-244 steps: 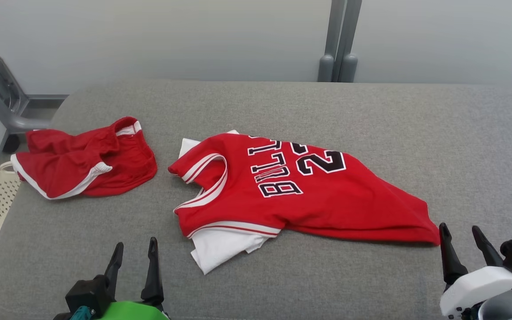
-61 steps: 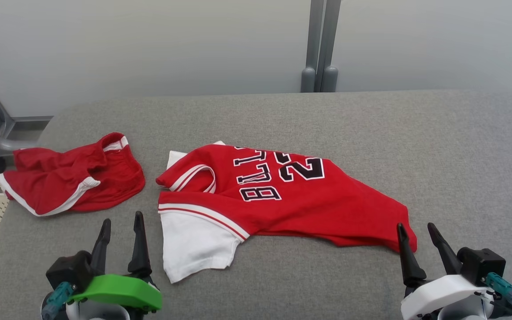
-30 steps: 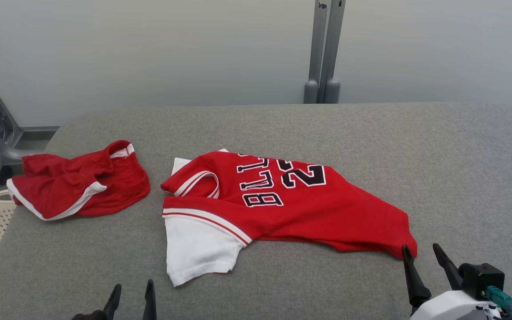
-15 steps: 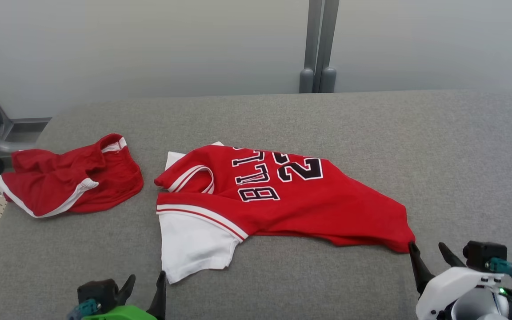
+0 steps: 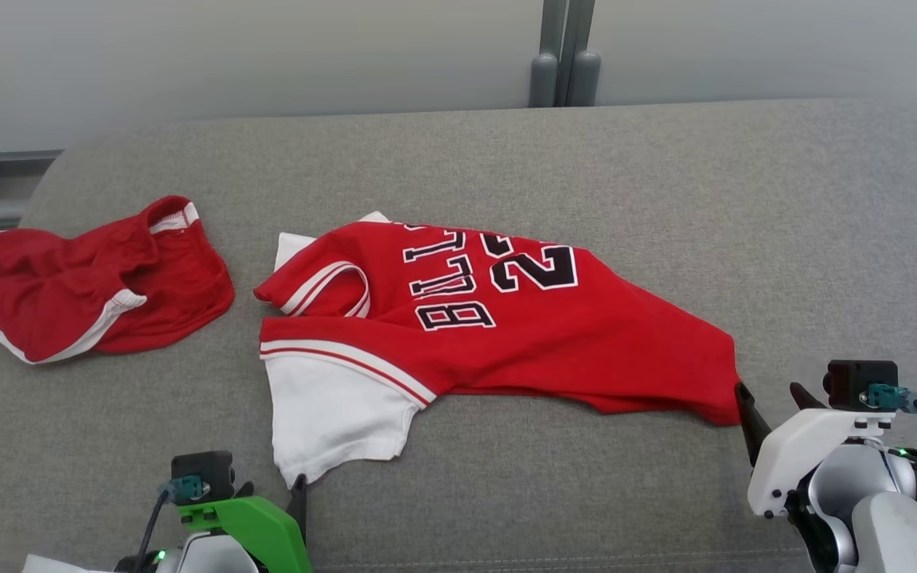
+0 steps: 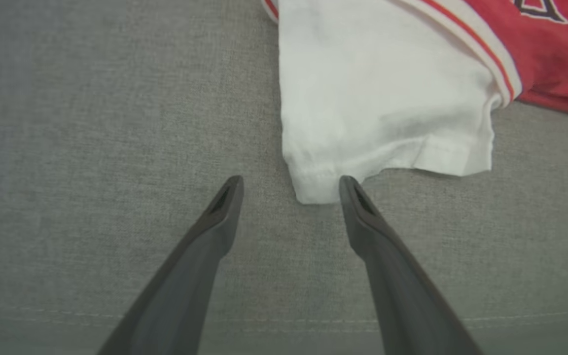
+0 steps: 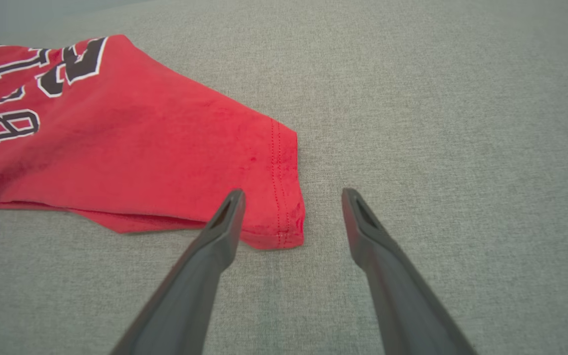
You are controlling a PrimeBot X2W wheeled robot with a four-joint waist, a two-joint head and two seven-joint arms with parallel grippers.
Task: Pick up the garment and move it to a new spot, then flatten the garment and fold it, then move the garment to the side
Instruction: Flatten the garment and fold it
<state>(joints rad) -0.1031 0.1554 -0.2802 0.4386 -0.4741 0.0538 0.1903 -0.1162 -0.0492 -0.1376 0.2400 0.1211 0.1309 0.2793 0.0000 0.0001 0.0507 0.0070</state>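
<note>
Since jersey (image 5: pixel 554 342) sprawls mid grey cushion (image 5: pixel 665 175), soft, light, floppy, imo grab near corners: left gripper (image 6: pixel 289 183) gaping at white sleeve (image 6: pixel 372 98) hem, right gripper (image 7: pixel 291 197) gaping round red hem corner (image 7: pixel 284 217).

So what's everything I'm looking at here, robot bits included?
jersey: one, red with black lettering and white sleeves, middle of the padded surface.
shorts: one pair, red with white trim, left of the jersey.
padded surface: one, grey, under both garments.
upright posts: two, grey, side by side behind the far edge.
left gripper: one, dark fingers, open, at the white sleeve's corner.
right gripper: one, dark fingers, open, at the red hem corner.
</note>
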